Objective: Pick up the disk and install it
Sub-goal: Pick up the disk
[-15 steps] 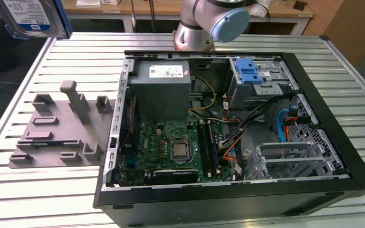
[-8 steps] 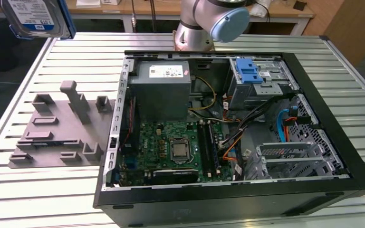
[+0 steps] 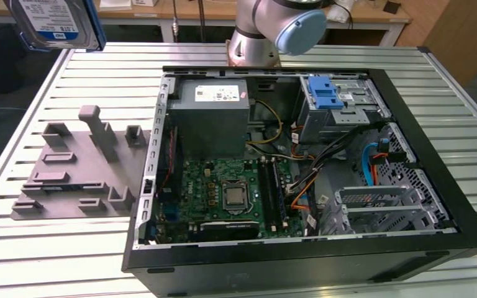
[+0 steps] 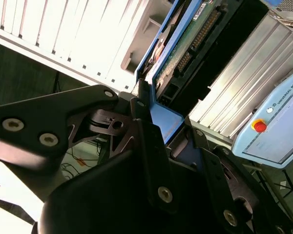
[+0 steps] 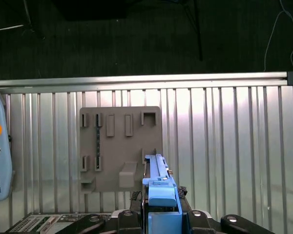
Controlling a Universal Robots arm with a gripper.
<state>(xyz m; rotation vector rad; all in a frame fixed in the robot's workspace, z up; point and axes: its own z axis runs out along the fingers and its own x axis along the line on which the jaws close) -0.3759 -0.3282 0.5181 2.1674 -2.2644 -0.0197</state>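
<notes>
A robotics lab: robot arm [image 3: 265, 30] at a slatted metal workbench [image 3: 56, 248], opened computer case [image 3: 305, 261] (wooden desks [image 3: 197, 9] behind).

1. We count one disk [image 3: 54, 22], raised over the far corner of the table [image 3: 40, 261] on the exterior view's left.
2. We count one open computer case [image 3: 305, 264], along the table's edge on the exterior view's right.
3. Inside it we count one grey power-supply box [image 3: 212, 121], one green motherboard [image 3: 209, 186] and one blue latch strip [image 3: 325, 93].
4. We count one grey fixture plate [image 3: 64, 186], beside the table's edge on the exterior view's left.
5. We count one robot arm [image 3: 276, 28], at the table's far edge.
6. We count one teach pendant [image 5: 0, 146].
</notes>
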